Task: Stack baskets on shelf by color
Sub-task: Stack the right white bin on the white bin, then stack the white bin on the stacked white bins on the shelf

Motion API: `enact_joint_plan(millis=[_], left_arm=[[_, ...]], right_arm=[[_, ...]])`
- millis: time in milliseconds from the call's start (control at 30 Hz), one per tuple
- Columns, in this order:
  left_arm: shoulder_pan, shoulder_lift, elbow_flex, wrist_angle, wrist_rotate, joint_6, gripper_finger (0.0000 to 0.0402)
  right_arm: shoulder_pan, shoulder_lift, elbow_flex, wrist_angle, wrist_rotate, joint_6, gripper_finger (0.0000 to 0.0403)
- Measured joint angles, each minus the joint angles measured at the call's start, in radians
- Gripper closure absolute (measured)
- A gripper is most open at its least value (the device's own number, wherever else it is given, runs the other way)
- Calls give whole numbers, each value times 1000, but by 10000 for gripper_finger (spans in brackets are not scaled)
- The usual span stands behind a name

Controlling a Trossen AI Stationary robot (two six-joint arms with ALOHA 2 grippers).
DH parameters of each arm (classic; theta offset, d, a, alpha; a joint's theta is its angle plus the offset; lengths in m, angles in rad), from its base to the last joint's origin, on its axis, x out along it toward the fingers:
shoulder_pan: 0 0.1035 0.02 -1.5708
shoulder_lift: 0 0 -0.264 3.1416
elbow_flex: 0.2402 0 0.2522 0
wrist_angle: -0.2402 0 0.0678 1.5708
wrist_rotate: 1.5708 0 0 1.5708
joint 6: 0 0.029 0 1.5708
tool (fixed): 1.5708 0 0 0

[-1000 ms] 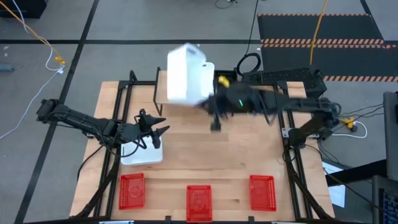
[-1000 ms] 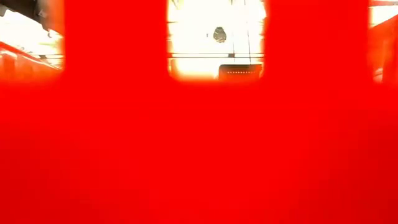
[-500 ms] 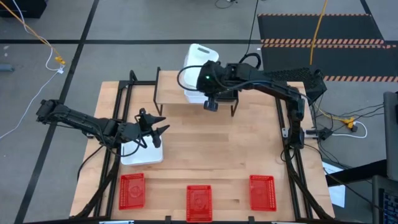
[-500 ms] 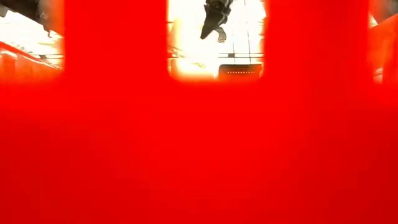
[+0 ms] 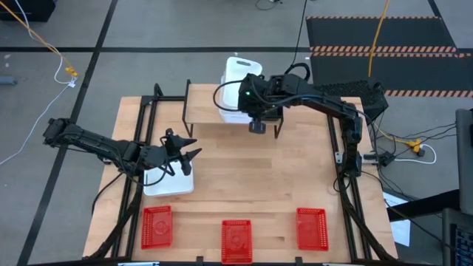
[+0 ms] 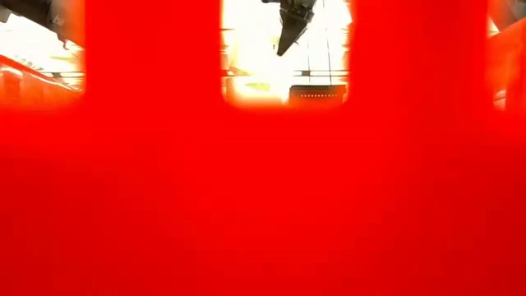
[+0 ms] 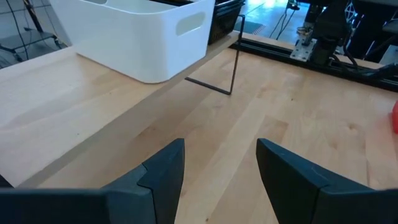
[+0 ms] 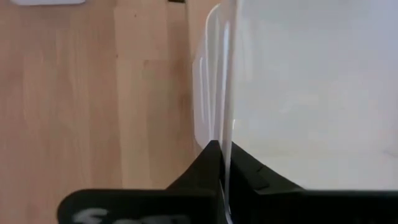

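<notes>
Baskets are seen spread over the tabletop (image 5: 244,185) and the shelf (image 5: 203,111). At the left, the left claw (image 5: 188,157) is held low above a white basket on the tabletop (image 5: 168,183), which lies near the left edge; its fingers (image 7: 163,177) are spread apart with nothing between them, as is shown in the left wrist view. Along the near edge, three red baskets are set in a row, well apart from one another: a left red basket (image 5: 157,226), a middle red basket (image 5: 236,240) and a right red basket (image 5: 311,227). The low view is almost wholly filled by a red basket wall (image 6: 263,205), with only a bright gap above it, through which a dark claw tip is glimpsed. Toward the far side, the shelf is seen standing on thin black legs, its left part bare. On its right part a white basket on the shelf (image 5: 238,74) is found, with the right claw (image 5: 251,100) over its near rim. In the right wrist view, the right claw's fingers (image 8: 208,165) are seen clenched on the thin white wall of that basket (image 8: 311,93), one finger on each side.
</notes>
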Motion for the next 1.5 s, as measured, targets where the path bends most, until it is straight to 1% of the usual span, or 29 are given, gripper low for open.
enact_joint_plan(millis=[67, 233, 500, 600, 700, 833, 933, 1000, 1067, 1133, 1200, 1300, 1400, 1500], left_arm=[[0, 0, 0, 0, 0, 0, 202], [0, 0, 0, 0, 0, 0, 202], [0, 0, 0, 0, 0, -4, 202], [0, 0, 0, 0, 0, -1, 202], [0, 0, 0, 0, 0, -4, 202], [-9, 0, 0, -24, 0, -33, 202], [-20, 0, 0, -43, 1, -54, 202], [-28, 0, 1, -55, 2, -51, 202], [-42, 0, 1, -60, 6, -31, 202], [-57, 0, 1, -59, 11, -4, 202], [-75, 10, 1, -37, 24, 15, 202], [-112, 51, 1, 42, 68, 51, 202], [-160, 132, 1, 155, 81, 124, 202], [-203, 213, 44, 165, 50, 166, 202]], right_arm=[[-3, 0, -1, 8, -24, -1, 388], [-16, 0, -2, 11, -27, -1, 361], [-27, 0, -2, 73, -25, 6, 287], [-25, 0, -4, 88, -28, 37, 270], [-15, -5, -62, 135, -25, 49, 267], [-2, -11, -143, 141, -11, 62, 273], [30, -66, -186, 114, 2, 68, 276], [73, -127, -227, 139, 5, 74, 277], [137, -198, -298, 201, 3, 67, 278], [214, -277, -405, 304, -15, 48, 278], [293, -355, -547, 430, -85, 49, 278], [411, -446, -787, 684, -180, 54, 278], [505, -486, -1003, 935, -186, 47, 278], [545, -502, -1173, 1203, -179, 27, 278]])
